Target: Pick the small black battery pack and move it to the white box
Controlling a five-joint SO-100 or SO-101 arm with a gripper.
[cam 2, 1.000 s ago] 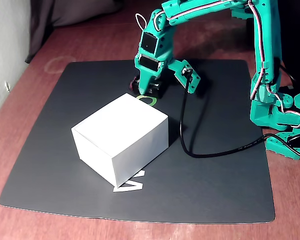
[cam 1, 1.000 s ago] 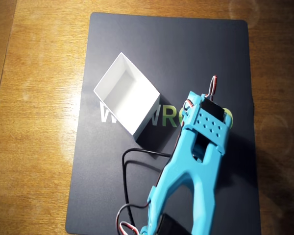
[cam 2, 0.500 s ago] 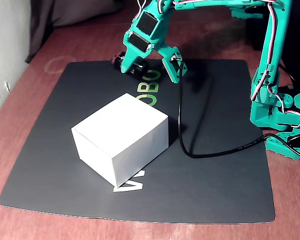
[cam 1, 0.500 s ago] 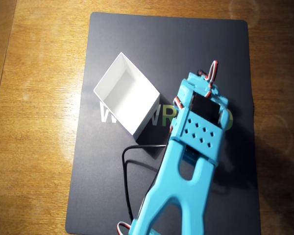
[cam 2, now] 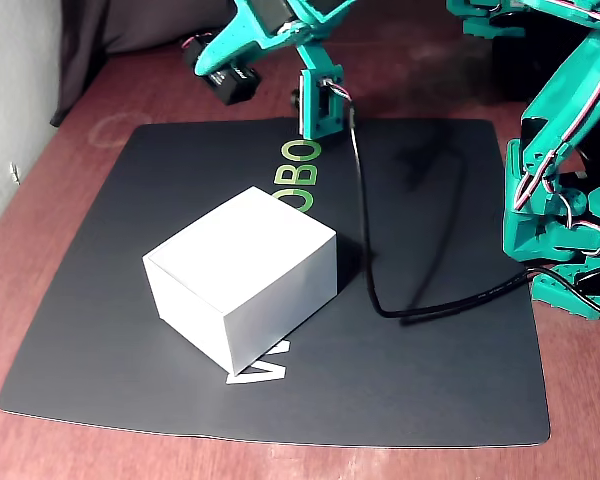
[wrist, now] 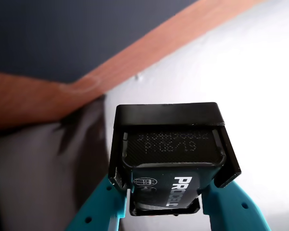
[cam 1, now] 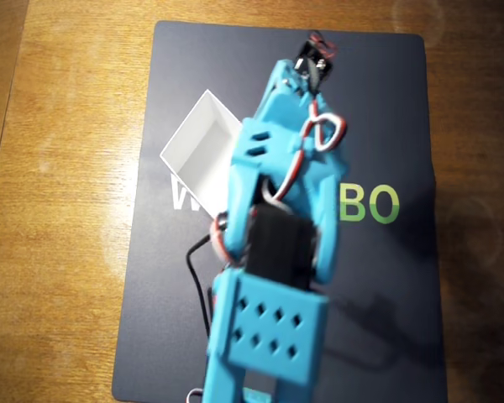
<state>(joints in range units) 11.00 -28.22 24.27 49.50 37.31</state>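
White box [cam 2: 242,285] sits apart from the fingers-held battery pack [wrist: 169,161].

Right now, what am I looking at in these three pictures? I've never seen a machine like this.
It is a small plastic robot arm, turquoise, standing on a wooden table. One picture looks straight down from above, one is taken from a camera standing beside the table, and one comes from a camera riding on the arm's wrist. On the table lies a dark mat, and on it stands a white box, open at the top in the overhead view. The arm's gripper is raised above the mat's far edge and is shut on a small black battery pack; the wrist view shows it up close, with white lettering.
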